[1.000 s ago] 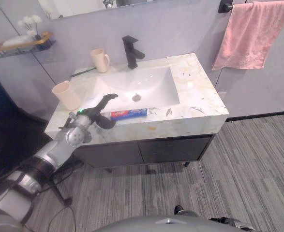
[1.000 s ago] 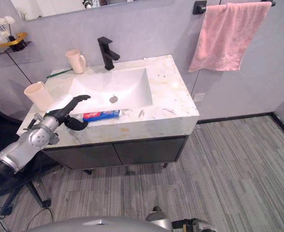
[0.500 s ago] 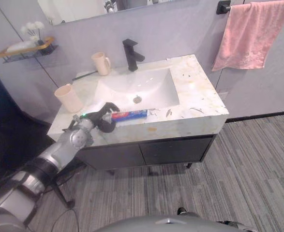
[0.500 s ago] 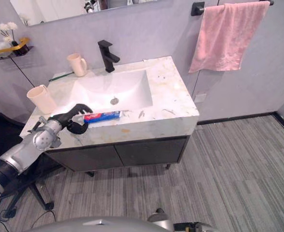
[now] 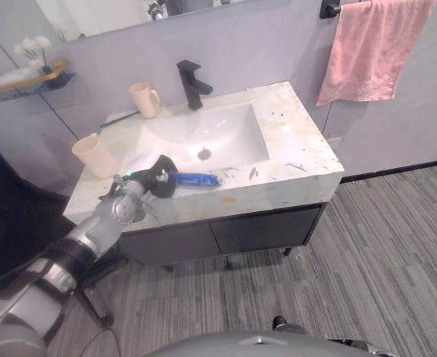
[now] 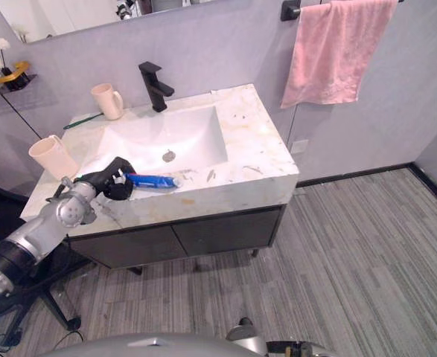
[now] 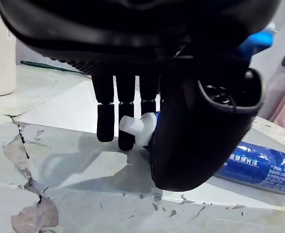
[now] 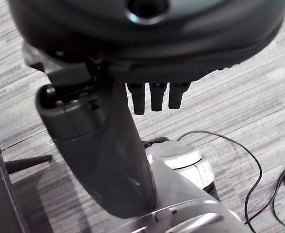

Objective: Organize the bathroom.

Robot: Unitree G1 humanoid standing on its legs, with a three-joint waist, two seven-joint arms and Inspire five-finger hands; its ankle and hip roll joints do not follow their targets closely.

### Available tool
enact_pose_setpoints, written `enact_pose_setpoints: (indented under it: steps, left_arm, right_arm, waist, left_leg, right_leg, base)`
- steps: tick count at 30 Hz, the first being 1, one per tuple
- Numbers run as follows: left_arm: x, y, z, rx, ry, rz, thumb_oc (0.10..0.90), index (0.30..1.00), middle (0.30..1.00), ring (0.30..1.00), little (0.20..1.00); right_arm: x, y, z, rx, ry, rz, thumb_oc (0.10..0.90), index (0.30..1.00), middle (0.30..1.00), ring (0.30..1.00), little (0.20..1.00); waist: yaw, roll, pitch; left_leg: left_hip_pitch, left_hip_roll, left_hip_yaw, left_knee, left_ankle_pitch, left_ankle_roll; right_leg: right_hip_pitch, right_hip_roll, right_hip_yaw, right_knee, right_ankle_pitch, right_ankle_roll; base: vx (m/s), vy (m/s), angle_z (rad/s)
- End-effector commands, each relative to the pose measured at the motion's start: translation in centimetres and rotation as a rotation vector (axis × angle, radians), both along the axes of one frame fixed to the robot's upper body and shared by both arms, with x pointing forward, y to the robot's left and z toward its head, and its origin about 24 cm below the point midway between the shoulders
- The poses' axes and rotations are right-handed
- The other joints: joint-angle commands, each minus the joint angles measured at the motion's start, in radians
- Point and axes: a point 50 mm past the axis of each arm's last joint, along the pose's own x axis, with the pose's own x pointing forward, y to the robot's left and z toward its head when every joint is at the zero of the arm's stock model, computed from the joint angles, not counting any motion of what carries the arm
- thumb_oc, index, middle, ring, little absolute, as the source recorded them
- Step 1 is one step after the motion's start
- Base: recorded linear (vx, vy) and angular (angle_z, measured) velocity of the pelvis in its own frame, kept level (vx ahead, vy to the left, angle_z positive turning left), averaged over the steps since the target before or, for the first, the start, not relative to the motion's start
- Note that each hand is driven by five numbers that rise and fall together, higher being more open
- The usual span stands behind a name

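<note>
A blue toothpaste tube (image 5: 199,179) lies along the front strip of the marble counter (image 5: 300,152), just in front of the sink basin (image 5: 203,134). My left hand (image 5: 157,182) is at its left end, fingers and thumb curled round the white cap end (image 7: 132,127). In the left wrist view the tube's blue body (image 7: 261,167) stretches away past the thumb. My right hand (image 8: 113,145) hangs above the striped floor with its fingers (image 8: 152,99) straight, holding nothing.
A beige cup (image 5: 92,155) stands at the counter's left edge and a beige mug (image 5: 144,99) beside the black faucet (image 5: 190,84). A green toothbrush (image 5: 120,115) lies near the mug. A pink towel (image 5: 371,48) hangs at the right; a wall shelf (image 5: 23,76) is at the left.
My left hand went from open above the counter to curled round the tube's cap end. The tube now shows narrower, turned on its edge. The camera has shifted a little.
</note>
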Motion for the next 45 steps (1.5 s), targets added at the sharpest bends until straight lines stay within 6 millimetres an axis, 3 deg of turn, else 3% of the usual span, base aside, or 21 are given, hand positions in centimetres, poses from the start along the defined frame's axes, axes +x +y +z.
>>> enact_pose_setpoints:
  steps: [1,4,7,9,10,14,15,18,19,20,22,23,25,27,29,31,33,34,36,41,45]
  left_arm:
    - [2.1,0.5,5.8,-0.142,-0.276,-0.003,0.400,0.300,0.300,0.300,0.300]
    - [1.5,1.1,9.0,-0.268,-0.417,-0.031,0.400,0.300,0.300,0.300,0.300]
    - [1.0,1.6,10.4,-0.320,-0.488,-0.034,0.400,0.300,0.300,0.300,0.300]
    - [0.0,2.4,12.6,-0.388,-0.600,-0.028,0.400,0.300,0.300,0.300,0.300]
    - [-0.1,2.5,12.9,-0.403,-0.617,-0.033,0.400,0.300,0.300,0.300,0.300]
    - [-1.5,3.1,15.6,-0.517,-0.726,-0.069,0.400,0.300,0.300,0.300,0.300]
    - [-2.3,3.1,16.7,-0.592,-0.753,-0.109,0.400,0.300,0.300,0.300,0.300]
    - [-3.4,2.9,18.3,-0.694,-0.836,-0.119,0.400,0.300,0.300,0.300,0.300]
    - [-4.0,3.0,19.7,-0.762,-0.888,-0.119,0.400,0.300,0.300,0.300,0.300]
    - [-4.1,3.0,20.4,-0.796,-0.904,-0.119,0.400,0.300,0.300,0.300,0.300]
    - [-4.0,2.4,23.2,-0.920,-0.912,-0.134,0.400,0.300,0.300,0.300,0.300]
    - [-3.9,2.1,23.8,-0.940,-0.916,-0.134,0.400,0.300,0.300,0.300,0.300]
    - [-3.5,1.2,26.5,-1.032,-0.969,-0.138,0.400,0.300,0.300,0.300,0.300]
    - [-3.2,0.9,27.6,-1.064,-0.992,-0.144,0.400,0.300,0.300,0.300,0.300]
    - [-2.5,-0.4,29.0,-1.155,-0.973,-0.171,0.400,0.300,0.300,0.300,0.300]
    - [-1.9,-1.4,29.1,-1.211,-0.944,-0.189,0.400,0.300,0.300,0.300,0.300]
    - [-1.4,-2.2,28.9,-1.252,-0.912,-0.200,0.400,0.300,0.300,0.300,0.300]
    - [-0.8,-3.0,28.1,-1.287,-0.857,-0.215,0.400,0.300,0.300,0.300,0.300]
    - [-0.2,-4.1,27.1,-1.325,-0.804,-0.230,0.400,0.300,0.300,0.300,0.300]
    - [0.9,-7.0,23.0,-1.423,-0.631,-0.259,0.400,0.300,0.300,0.300,0.300]
    - [1.0,-8.2,21.4,-1.438,-0.565,-0.269,0.400,0.300,0.300,0.300,0.300]
  right_arm:
    - [2.0,-0.1,0.4,-0.019,-0.161,-0.193,0.800,0.900,0.900,0.900,0.900]
    - [3.6,-2.6,2.0,-0.113,-0.394,-0.432,0.800,0.900,0.900,0.900,0.900]
    - [4.3,-4.1,3.2,-0.189,-0.509,-0.498,0.800,0.900,0.900,0.900,0.900]
    - [5.0,-7.1,6.2,-0.370,-0.691,-0.626,0.800,0.900,0.900,0.900,0.900]
    - [5.0,-7.5,6.7,-0.394,-0.718,-0.645,0.800,0.900,0.900,0.900,0.900]
    - [5.2,-13.3,13.5,-0.682,-0.957,-0.765,0.800,0.900,0.900,0.900,0.900]
    - [5.2,-15.2,17.3,-0.841,-1.071,-0.777,0.800,0.900,0.900,0.900,0.900]
    - [6.3,-16.3,24.3,-1.061,-1.285,-0.749,0.800,0.900,0.900,0.900,0.900]
    - [7.6,-15.6,29.4,-1.173,-1.454,-0.700,0.800,0.900,0.900,0.900,0.900]
    - [8.2,-15.0,31.6,-1.216,-1.531,-0.666,0.800,0.900,0.900,0.900,0.900]
    - [10.5,-11.5,38.2,-1.322,-1.823,-0.484,0.800,0.900,0.900,0.900,0.900]
    - [10.9,-10.8,39.3,-1.326,-1.878,-0.447,0.800,0.900,0.900,0.900,0.900]
    - [12.9,-6.7,43.4,-1.227,-2.191,-0.173,0.800,0.900,0.900,0.900,0.900]
    - [13.9,-5.2,44.6,-1.168,-2.276,-0.064,0.800,0.900,0.900,0.900,0.900]
    - [16.0,-1.0,47.3,-0.899,-2.450,0.247,0.800,0.900,0.900,0.900,0.900]
    - [17.4,1.7,48.6,-0.755,-2.485,0.468,0.800,0.900,0.900,0.900,0.900]
    - [18.2,3.3,49.3,-0.625,-2.503,0.570,0.800,0.900,0.900,0.900,0.900]
    - [19.2,5.1,49.7,-0.482,-2.497,0.695,0.800,0.900,0.900,0.900,0.900]
    - [20.2,6.7,50.7,-0.368,-2.490,0.767,0.800,0.900,0.900,0.900,0.900]
    - [22.1,8.6,52.3,-0.207,-2.471,0.834,0.800,0.900,0.900,0.900,0.900]
    - [22.7,8.8,52.7,-0.182,-2.451,0.841,0.800,0.900,0.900,0.900,0.900]
  waist:
    - [-0.027,-0.035,0.024]
    - [-0.041,-0.053,0.032]
    - [-0.048,-0.061,0.034]
    - [-0.066,-0.077,0.039]
    - [-0.067,-0.079,0.038]
    - [-0.082,-0.098,0.038]
    - [-0.085,-0.101,0.039]
    - [-0.087,-0.104,0.036]
    - [-0.089,-0.102,0.033]
    - [-0.089,-0.101,0.029]
    - [-0.088,-0.091,0.018]
    - [-0.087,-0.089,0.017]
    - [-0.076,-0.080,0.003]
    - [-0.072,-0.083,0.002]
    - [-0.058,-0.087,-0.012]
    - [-0.042,-0.097,-0.022]
    - [-0.033,-0.103,-0.027]
    - [-0.021,-0.112,-0.033]
    - [-0.007,-0.127,-0.037]
    - [0.025,-0.164,-0.044]
    - [0.035,-0.174,-0.043]
  left_leg:
    - [-0.024,-0.077,0.044,0.134,-0.103,0.069]
    - [-0.014,-0.075,0.047,0.119,-0.096,0.068]
    - [-0.018,-0.072,0.051,0.113,-0.089,0.066]
    - [-0.013,-0.074,0.050,0.105,-0.087,0.064]
    - [-0.017,-0.072,0.053,0.104,-0.083,0.063]
    - [-0.017,-0.075,0.046,0.098,-0.084,0.058]
    - [-0.015,-0.079,0.038,0.093,-0.082,0.057]
    - [-0.018,-0.085,0.021,0.085,-0.078,0.056]
    - [-0.016,-0.090,0.011,0.078,-0.076,0.057]
    - [-0.017,-0.092,0.007,0.076,-0.075,0.057]
    - [-0.019,-0.098,0.000,0.068,-0.070,0.060]
    - [-0.019,-0.100,-0.001,0.065,-0.068,0.060]
    - [-0.019,-0.104,-0.004,0.050,-0.059,0.060]
    - [-0.022,-0.104,-0.002,0.044,-0.050,0.060]
    - [-0.022,-0.105,-0.005,0.029,-0.040,0.058]
    - [-0.026,-0.104,-0.007,0.024,-0.033,0.057]
    - [-0.029,-0.102,-0.007,0.021,-0.028,0.057]
    - [-0.032,-0.099,-0.010,0.020,-0.024,0.054]
    - [-0.035,-0.095,-0.015,0.021,-0.020,0.052]
    - [-0.046,-0.091,-0.034,0.022,-0.012,0.049]
    - [-0.053,-0.092,-0.044,0.027,-0.013,0.048]
  right_leg:
    - [-0.036,0.026,0.063,0.185,-0.203,0.052]
    - [-0.034,0.030,0.067,0.184,-0.196,0.055]
    - [-0.043,0.034,0.074,0.182,-0.186,0.052]
    - [-0.045,0.036,0.077,0.183,-0.186,0.055]
    - [-0.049,0.038,0.080,0.181,-0.180,0.053]
    - [-0.049,0.039,0.081,0.178,-0.178,0.056]
    - [-0.045,0.042,0.083,0.174,-0.177,0.056]
    - [-0.044,0.049,0.090,0.173,-0.178,0.056]
    - [-0.040,0.053,0.096,0.171,-0.180,0.057]
    - [-0.039,0.055,0.099,0.171,-0.181,0.058]
    - [-0.040,0.059,0.110,0.170,-0.182,0.060]
    - [-0.040,0.059,0.111,0.168,-0.182,0.061]
    - [-0.039,0.059,0.117,0.160,-0.178,0.065]
    - [-0.042,0.060,0.118,0.156,-0.172,0.063]
    - [-0.040,0.059,0.118,0.149,-0.170,0.065]
    - [-0.040,0.058,0.112,0.143,-0.166,0.064]
    - [-0.041,0.056,0.110,0.138,-0.162,0.064]
    - [-0.040,0.056,0.103,0.136,-0.163,0.064]
    - [-0.037,0.054,0.093,0.132,-0.161,0.061]
    - [-0.031,0.051,0.068,0.122,-0.155,0.056]
    - [-0.034,0.048,0.059,0.125,-0.154,0.055]
  base:
    - [0.00,0.000,0.00]
    - [0.00,0.000,0.00]
    - [-0.03,0.028,-0.04]
    - [-0.04,0.050,-0.11]
    - [-0.05,0.042,-0.10]
    - [-0.02,0.046,-0.03]
    - [0.00,0.065,-0.02]
    - [0.02,0.071,-0.03]
    - [0.03,0.083,-0.09]
    - [0.02,0.094,-0.21]
    - [0.04,0.106,-0.21]
    - [0.02,0.111,-0.16]
    - [-0.01,0.094,-0.26]
    - [-0.01,0.053,-0.11]
    - [0.00,0.049,-0.06]
    - [-0.01,0.020,-0.05]
    - [0.00,0.000,0.00]
    - [0.00,0.000,0.00]
    - [0.00,-0.007,0.02]
    - [0.00,-0.023,0.13]
    - [0.00,-0.011,0.22]
